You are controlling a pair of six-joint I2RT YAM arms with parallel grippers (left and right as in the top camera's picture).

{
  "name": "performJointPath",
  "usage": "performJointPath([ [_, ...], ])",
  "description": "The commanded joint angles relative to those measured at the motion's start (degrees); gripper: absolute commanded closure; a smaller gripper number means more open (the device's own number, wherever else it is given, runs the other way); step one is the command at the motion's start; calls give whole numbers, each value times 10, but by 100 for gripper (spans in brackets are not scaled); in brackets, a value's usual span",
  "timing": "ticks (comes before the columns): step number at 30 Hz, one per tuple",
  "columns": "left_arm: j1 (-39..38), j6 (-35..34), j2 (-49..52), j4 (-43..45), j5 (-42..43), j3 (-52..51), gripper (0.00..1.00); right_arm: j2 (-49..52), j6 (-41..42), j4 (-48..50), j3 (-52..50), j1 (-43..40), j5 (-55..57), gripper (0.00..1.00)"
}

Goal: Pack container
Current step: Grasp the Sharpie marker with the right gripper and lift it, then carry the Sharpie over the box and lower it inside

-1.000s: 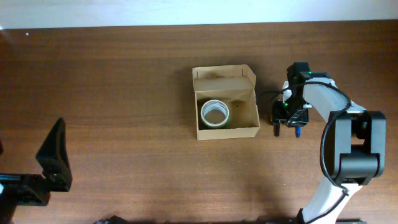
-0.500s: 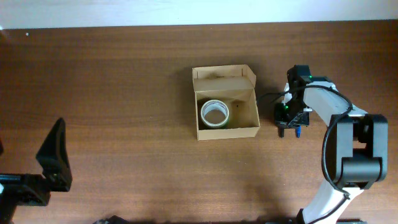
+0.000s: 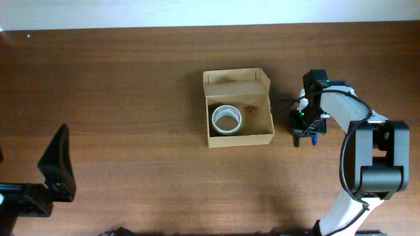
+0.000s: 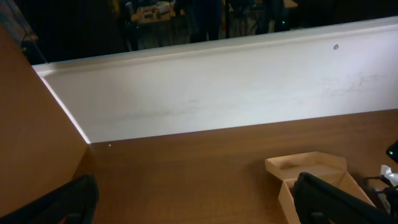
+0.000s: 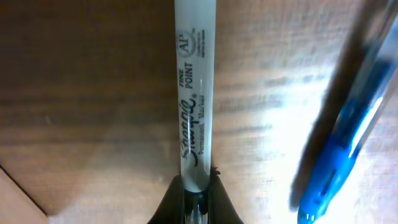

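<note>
Up close we see the right end effector point(image 5: 194, 186) pinching a Sharpie marker point(image 5: 194, 93) beside a blue pen point(image 5: 339, 155); overhead adds the tape roll point(image 3: 227, 119) inside the container point(image 3: 240, 139). The left end effector point(image 4: 196, 199) gapes wide.

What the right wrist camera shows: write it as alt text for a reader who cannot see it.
The right gripper pinches a pale Sharpie marker that runs up the frame over the brown table. A blurred blue pen lies slanted to its right, apart from it, and a tan corner, likely the container, shows at lower left.
</note>
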Motion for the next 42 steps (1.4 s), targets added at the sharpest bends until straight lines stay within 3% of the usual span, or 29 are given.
performJointPath([
  [1,0,-7,-3,2,-4,-3,1,-35,4,-24,37,5,-7,96],
  [11,0,-7,-3,3,-4,-3,1,-138,-2,-166,209,5,-15,96],
  [20,0,-8,-3,3,-4,-3,1,-189,-169,-252,242,89,-146,96],
  [29,0,-7,-3,3,-5,-3,0,-187,-244,-230,242,227,-169,96],
  [38,0,-3,-3,1,-20,-3,1,-162,-268,-218,241,247,-168,96],
  [42,0,-3,-3,-10,-19,-3,0,-139,-236,-186,240,247,-142,96],
])
